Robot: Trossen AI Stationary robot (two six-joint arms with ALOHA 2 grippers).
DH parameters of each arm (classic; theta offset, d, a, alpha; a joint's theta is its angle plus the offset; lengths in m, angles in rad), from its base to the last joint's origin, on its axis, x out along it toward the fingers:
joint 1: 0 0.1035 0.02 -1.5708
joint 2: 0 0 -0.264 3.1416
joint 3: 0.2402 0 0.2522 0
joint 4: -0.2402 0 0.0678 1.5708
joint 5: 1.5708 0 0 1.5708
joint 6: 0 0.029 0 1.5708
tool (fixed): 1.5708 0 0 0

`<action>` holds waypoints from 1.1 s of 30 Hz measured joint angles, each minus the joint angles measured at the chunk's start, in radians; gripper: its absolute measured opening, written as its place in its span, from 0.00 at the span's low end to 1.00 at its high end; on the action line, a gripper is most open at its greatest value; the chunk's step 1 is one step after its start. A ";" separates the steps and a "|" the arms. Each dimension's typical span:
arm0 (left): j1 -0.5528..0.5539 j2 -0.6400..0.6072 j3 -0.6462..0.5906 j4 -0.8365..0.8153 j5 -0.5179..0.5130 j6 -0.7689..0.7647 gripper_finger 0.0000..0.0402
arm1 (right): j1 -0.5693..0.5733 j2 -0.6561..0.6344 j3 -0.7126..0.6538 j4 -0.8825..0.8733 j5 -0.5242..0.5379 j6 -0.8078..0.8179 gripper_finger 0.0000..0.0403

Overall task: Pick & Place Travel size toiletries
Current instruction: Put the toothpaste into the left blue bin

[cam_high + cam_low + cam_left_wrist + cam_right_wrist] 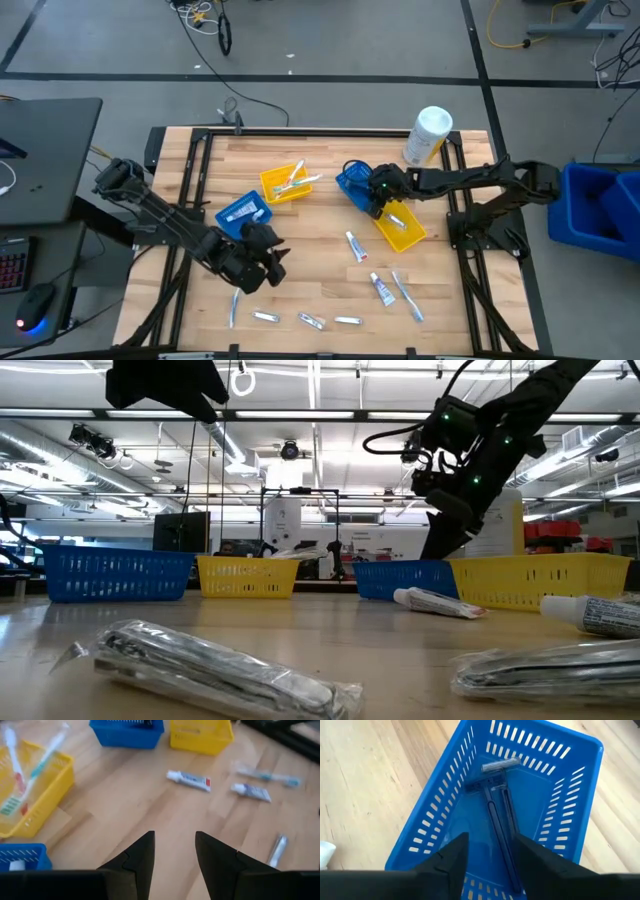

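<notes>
My right gripper (487, 865) is open and empty. It hovers over a blue basket (352, 183) on whose floor dark blue razors (497, 815) lie flat. My left gripper (175, 855), also open and empty, hangs above bare wood near the table's front left (262, 257). Two toothpaste tubes (189, 780) (251, 791) and a light-blue toothbrush (267, 776) lie flat on the table beyond it. Silver wrapped packets (311, 321) lie along the near edge. White and light-blue toothbrushes (30, 775) lie in a yellow basket (285, 185).
A second yellow basket (400, 228) sits beside the razor basket, and a second blue basket (240, 212) holds a white item. A large white cylinder (428, 135) stands at the far right corner. The toothpaste tubes lie between the baskets and the near-edge packets.
</notes>
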 joint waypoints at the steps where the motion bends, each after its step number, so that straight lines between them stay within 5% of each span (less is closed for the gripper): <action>1: 0.004 0.000 0.000 0.000 0.029 0.010 0.37 | 0.000 -0.003 0.000 0.000 0.000 -0.002 0.43; 5: 0.013 0.000 0.000 0.000 0.093 0.022 0.37 | 0.002 -0.025 0.000 0.002 -0.001 -0.004 0.47; 16: 0.014 0.000 0.000 -0.001 0.059 0.001 0.37 | 0.070 -0.116 0.000 -0.010 -0.006 -0.019 0.49; 33: 0.014 0.000 0.000 -0.001 0.056 0.041 0.37 | 0.419 -0.177 0.000 -0.018 -0.023 0.125 0.56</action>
